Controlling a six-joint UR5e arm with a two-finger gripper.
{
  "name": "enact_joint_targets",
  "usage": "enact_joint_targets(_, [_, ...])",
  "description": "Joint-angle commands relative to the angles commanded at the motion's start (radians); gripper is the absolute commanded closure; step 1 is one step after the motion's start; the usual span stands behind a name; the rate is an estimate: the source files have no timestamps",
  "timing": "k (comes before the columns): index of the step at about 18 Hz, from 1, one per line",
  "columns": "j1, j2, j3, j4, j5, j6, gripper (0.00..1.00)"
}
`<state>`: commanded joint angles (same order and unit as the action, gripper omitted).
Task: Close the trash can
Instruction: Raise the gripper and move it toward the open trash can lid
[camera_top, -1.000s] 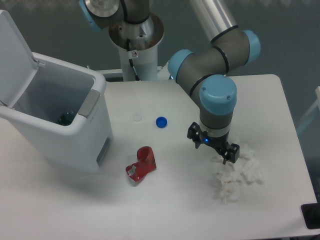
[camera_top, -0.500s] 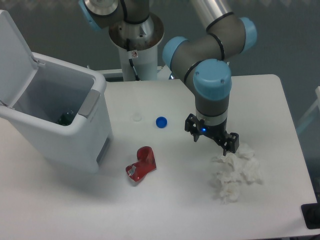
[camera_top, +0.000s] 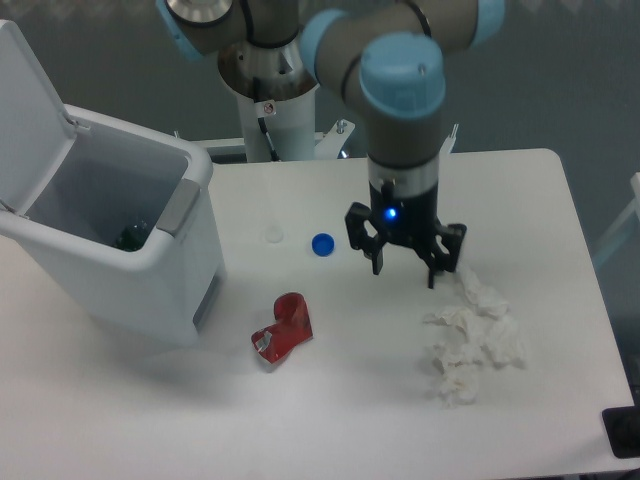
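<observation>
The trash can (camera_top: 150, 270) stands at the table's left, a big white bin with its lid (camera_top: 30, 110) swung up and open at the far left. A dark item lies inside near the grey front latch (camera_top: 178, 207). My gripper (camera_top: 405, 268) hangs over the middle of the table, well to the right of the can, between the blue cap and the crumpled tissue. Its fingers are spread apart and hold nothing.
A crushed red cup (camera_top: 283, 329) lies right of the can's base. A blue bottle cap (camera_top: 322, 244) and a small clear disc (camera_top: 274, 235) sit behind it. Crumpled white tissue (camera_top: 470, 340) lies at the right. The arm's base column (camera_top: 270, 90) stands at the back.
The gripper has risen and moved left, away from the tissue toward the table's middle, with the wrist turning. The can, its lid and the loose items stayed put.
</observation>
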<state>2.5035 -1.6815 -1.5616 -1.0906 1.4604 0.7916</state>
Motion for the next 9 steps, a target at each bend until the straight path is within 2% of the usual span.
enact_joint_targets(5, [-0.04, 0.104, -0.005, -0.009, -0.064, -0.182, 1.0])
enact_joint_targets(9, [-0.077, 0.195, -0.008, 0.003, -0.165, -0.325, 1.0])
